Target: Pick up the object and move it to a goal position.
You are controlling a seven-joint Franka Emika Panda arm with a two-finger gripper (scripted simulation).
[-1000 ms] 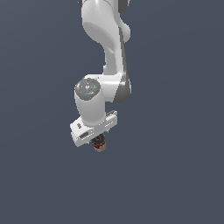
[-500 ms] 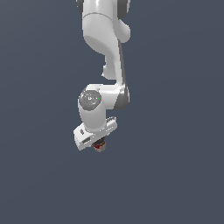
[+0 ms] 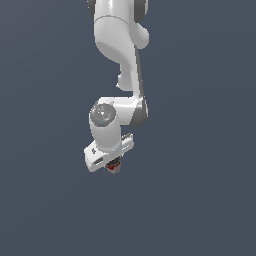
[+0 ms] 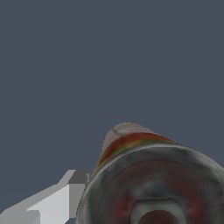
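Note:
The object [image 3: 114,167] is a tiny stubby item with a red-and-white body, held under the white hand of the arm in the exterior view. My gripper [image 3: 114,165] is shut on it, and its fingers are mostly hidden by the hand. In the wrist view the object [image 4: 148,175] fills the lower right of the frame close up, showing its dark round grey end and a red, white and yellow side. One white finger [image 4: 65,194] presses against its side; the other finger is out of the picture.
The white arm [image 3: 122,55] comes down from the top of the exterior view. Around it there is only a uniform dark grey-blue background, with no surface edge or other item visible.
The held object has stayed about in place in the exterior view. The wrist has turned a little. The grip is unchanged.

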